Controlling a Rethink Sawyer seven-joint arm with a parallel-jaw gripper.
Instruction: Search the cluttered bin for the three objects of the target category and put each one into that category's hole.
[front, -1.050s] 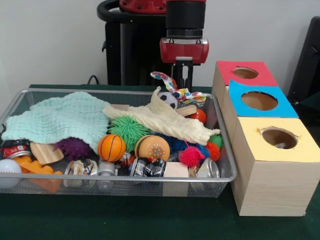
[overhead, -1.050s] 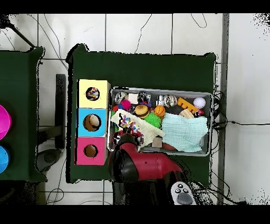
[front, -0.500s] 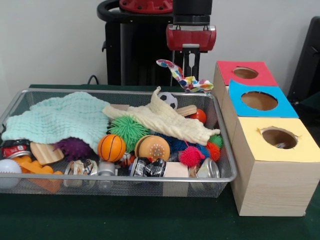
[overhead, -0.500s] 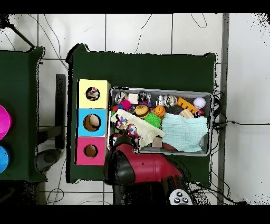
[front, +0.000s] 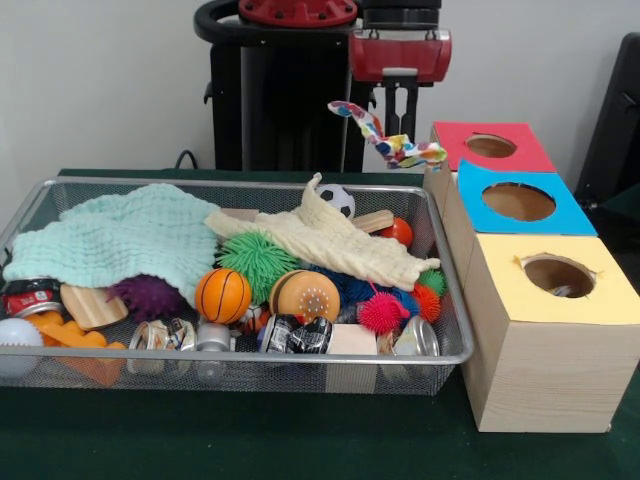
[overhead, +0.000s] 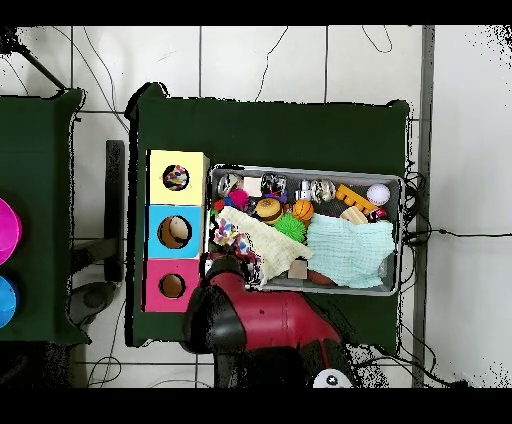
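My gripper (front: 398, 128) hangs above the bin's far right corner, shut on a multicoloured spotted cloth (front: 392, 143) that dangles clear of the clutter. The cloth hangs just left of the red-topped box (front: 452, 140). In the overhead view the cloth (overhead: 226, 234) shows at the bin's left end beside the blue box (overhead: 158, 232), with the arm (overhead: 240, 310) covering the gripper. A pale yellow cloth (front: 330, 240) and a mint green cloth (front: 130, 235) lie in the wire bin (front: 250, 357).
Three wooden boxes stand in a row right of the bin, topped red, blue (front: 470, 195) and yellow (front: 500, 262), each with a round hole. The bin also holds spiky balls, a basketball (front: 222, 295), cans, wooden blocks and an orange toy.
The gripper has risen and moved right toward the boxes, lifting the spotted cloth off the clutter and out over the bin's corner.
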